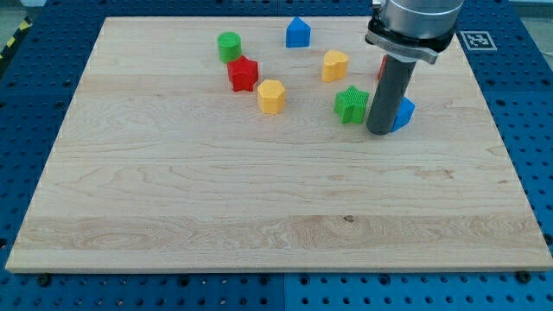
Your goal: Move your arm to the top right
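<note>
Wooden board (173,199) bears my tip (378,131), touching nothing I can tell, between green star (351,104) and blue block (403,113).

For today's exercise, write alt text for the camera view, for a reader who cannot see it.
My tip rests on a wooden board in the view's upper right, between a green star block and a blue block. Further left lie a yellow block, a blue house-shaped block, a yellow hexagon block, a red star block and a green cylinder.
</note>
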